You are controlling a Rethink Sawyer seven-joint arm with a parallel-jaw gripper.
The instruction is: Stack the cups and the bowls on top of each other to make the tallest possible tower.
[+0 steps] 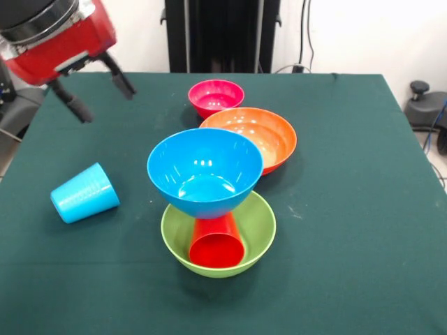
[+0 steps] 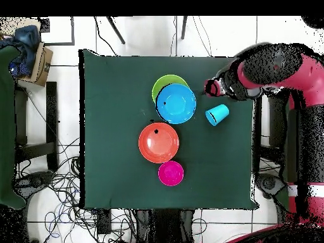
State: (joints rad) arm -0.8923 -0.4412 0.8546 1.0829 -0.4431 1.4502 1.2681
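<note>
you have a green-covered bench [image 1: 349,209] with six pieces on it and nothing piled between them and the arm. at the middle sits the tower [image 1: 209,202]: a lime green bowl [image 1: 262,227] upright on the cloth, a red cup [image 1: 217,248] lying tilted inside it with its open mouth toward the camera, and a blue bowl [image 1: 204,171] resting upright on top of that cup, leaning a little and overhanging the green rim. just behind the blue bowl is the orange bowl [image 1: 269,136], upright, its rim close to or touching the blue one, you cannot tell which. beyond that, beside the orange bowl's far edge, stands the small pink-red bowl [image 1: 216,96], also upright. the light blue cup [image 1: 85,193] lies on its side, alone on the cloth, well apart from the tower in the front view, with its mouth turned roughly toward the stack. your claw [image 1: 101,89] hangs above the bench near its far corner, its two dark fingers [image 1: 123,78] spread apart and holding nothing. the light blue cup is the nearest piece to it, lying below and nearer the camera; the tower is off to the side. all the pieces are glossy plastic.
</note>
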